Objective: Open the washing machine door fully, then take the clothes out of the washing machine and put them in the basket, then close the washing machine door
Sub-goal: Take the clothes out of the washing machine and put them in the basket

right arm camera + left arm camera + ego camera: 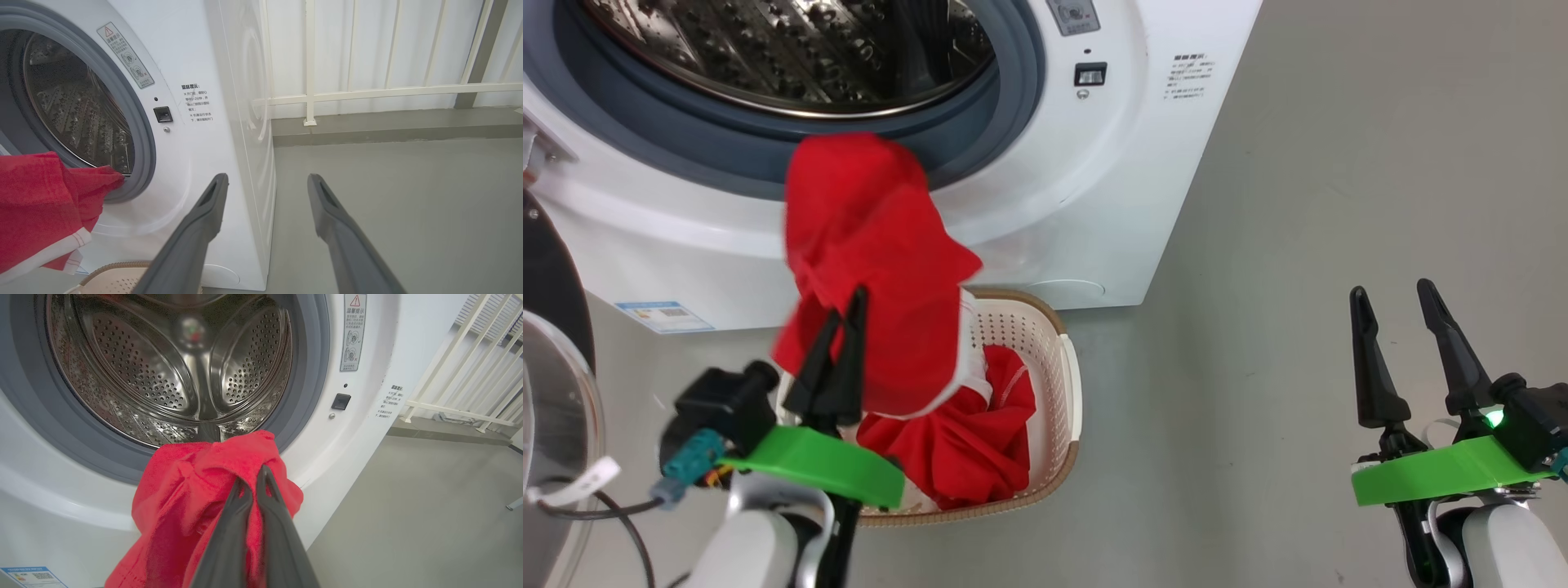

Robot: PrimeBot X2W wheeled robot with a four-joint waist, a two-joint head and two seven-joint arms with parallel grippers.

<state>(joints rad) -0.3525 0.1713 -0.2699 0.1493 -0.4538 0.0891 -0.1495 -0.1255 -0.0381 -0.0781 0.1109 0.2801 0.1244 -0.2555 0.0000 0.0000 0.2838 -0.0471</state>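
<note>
- left gripper (846,314) (252,477): 2 fingers pressed together, pinching a red garment (866,229) (184,506) at a fold near its top; the rest hangs down from the pinch.
- red garment: outside the drum (792,49), in front of the lower gasket (686,155), hanging over the basket (1068,384); white trim band at its lower edge.
- second red garment (964,445): bunched up inside the basket.
- basket: on the grey floor (1339,204), just in front of the washing machine (1111,180); cannot tell if they touch.
- washing machine door (547,278): swung open at the left edge of the head view, glass bowl partly seen.
- right gripper (1390,287) (267,177): 2 fingers spread apart, over the floor, well apart from basket and garments, right of the machine.
- white railing (367,92): beyond the machine's side in the right wrist view.
</note>
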